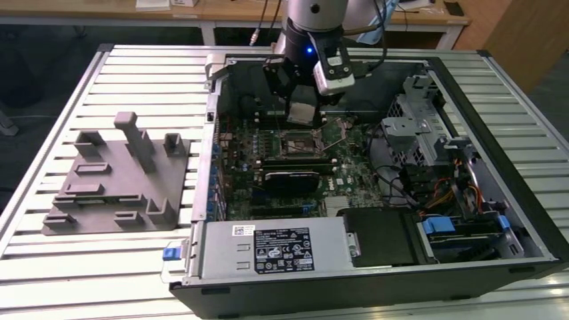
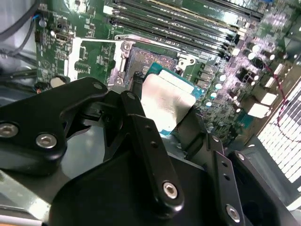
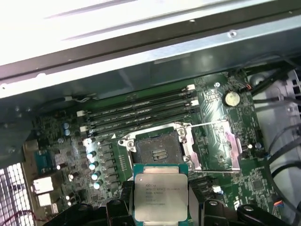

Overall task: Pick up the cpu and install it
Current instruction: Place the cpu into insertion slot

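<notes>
Gripper: we see the black-fingered gripper point(image 1: 300, 105) on the silver arm hanging inside the open black computer case point(image 1: 374, 293), above the green motherboard point(image 1: 360, 175).
Claw state: the black fingers point(image 2: 141, 122) are clamped on opposite edges of the cpu, one on each side, as both wrist views show.
Cpu: the small flat square cpu point(image 3: 161, 195) with its pale silver-grey metal top and green rim is held in the gripper, its metal top facing the camera in the first wrist view. It is clear of the board and not seated.
Socket: the square dark processor socket point(image 3: 157, 150) in its silver metal frame lies uncovered, near the held cpu. In the exterior view we find it just below the gripper in the picture.
Memory slots: long black slots point(image 3: 141, 110) run beside the socket, on the side away from the cpu.
Fixture: a grey plastic fixture point(image 1: 116, 180) with upright blocks stands on the slatted metal table point(image 1: 151, 73), at the exterior view's left, close beside the case.
Black block: a black rectangular block point(image 1: 289, 180) sits on the motherboard, near the socket.
</notes>
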You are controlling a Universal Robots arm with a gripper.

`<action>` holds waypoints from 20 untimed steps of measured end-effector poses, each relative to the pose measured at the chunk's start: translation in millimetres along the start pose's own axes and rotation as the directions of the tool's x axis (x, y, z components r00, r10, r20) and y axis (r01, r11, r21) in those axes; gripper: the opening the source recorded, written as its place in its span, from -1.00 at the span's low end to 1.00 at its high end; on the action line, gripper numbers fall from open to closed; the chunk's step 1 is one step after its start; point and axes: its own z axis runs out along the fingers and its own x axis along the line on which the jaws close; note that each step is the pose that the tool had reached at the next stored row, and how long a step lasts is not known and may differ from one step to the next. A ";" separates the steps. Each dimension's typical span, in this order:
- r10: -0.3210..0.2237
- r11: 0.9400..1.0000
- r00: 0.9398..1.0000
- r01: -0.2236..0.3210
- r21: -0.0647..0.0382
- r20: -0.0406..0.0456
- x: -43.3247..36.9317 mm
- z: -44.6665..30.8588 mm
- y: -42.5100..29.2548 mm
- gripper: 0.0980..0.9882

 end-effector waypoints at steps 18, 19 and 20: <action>0.189 0.982 0.982 -0.189 -0.002 0.006 0.0 0.0 0.0 0.00; 0.198 0.980 0.980 -0.198 -0.002 0.006 0.0 0.0 0.0 0.00; 0.206 0.979 0.978 -0.206 -0.002 0.007 0.0 0.0 0.0 0.00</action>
